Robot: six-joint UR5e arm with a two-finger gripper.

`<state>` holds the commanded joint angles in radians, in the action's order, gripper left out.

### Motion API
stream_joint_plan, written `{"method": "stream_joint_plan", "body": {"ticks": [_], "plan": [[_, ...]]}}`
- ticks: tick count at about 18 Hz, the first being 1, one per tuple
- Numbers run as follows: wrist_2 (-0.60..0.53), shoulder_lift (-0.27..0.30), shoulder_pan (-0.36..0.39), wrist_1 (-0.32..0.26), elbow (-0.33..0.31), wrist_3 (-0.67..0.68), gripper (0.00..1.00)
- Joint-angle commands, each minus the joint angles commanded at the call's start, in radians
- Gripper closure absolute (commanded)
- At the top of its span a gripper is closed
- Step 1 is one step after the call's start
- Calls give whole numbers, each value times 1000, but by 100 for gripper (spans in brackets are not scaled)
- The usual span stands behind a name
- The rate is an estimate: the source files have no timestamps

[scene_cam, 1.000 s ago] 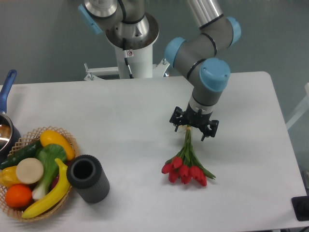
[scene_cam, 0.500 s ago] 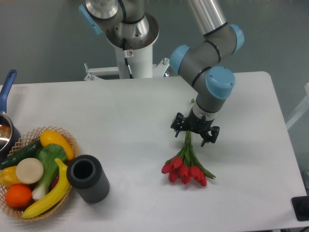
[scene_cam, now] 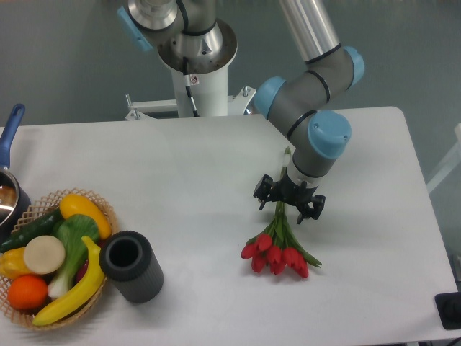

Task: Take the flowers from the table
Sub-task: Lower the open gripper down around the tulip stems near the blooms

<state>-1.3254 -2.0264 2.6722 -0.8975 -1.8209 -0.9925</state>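
The gripper point(scene_cam: 287, 203) stands over the stems of the flowers point(scene_cam: 278, 249), red buds pointing toward 6 o'clock. Its jaws are spread either side of the stems (contact cannot be told) on the table point(scene_cam: 187, 173).

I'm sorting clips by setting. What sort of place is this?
Probably a robotics lab or test bench: a pedestal-mounted arm with its gripper over tulips on a plain white table, beside a wicker basket of produce, likely props.

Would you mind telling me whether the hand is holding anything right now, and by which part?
No, nothing: the hand straddles the flowers' stems, which lie on the table.
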Motion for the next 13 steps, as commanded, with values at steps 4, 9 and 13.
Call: {"method": "stream_joint_plan", "body": {"ticks": [4, 9, 13], "plan": [[0, -11, -2, 17, -2, 2, 0], [0, -17, -8, 18, 2, -2, 19], [0, -20, -8, 20, 2, -6, 41]]}}
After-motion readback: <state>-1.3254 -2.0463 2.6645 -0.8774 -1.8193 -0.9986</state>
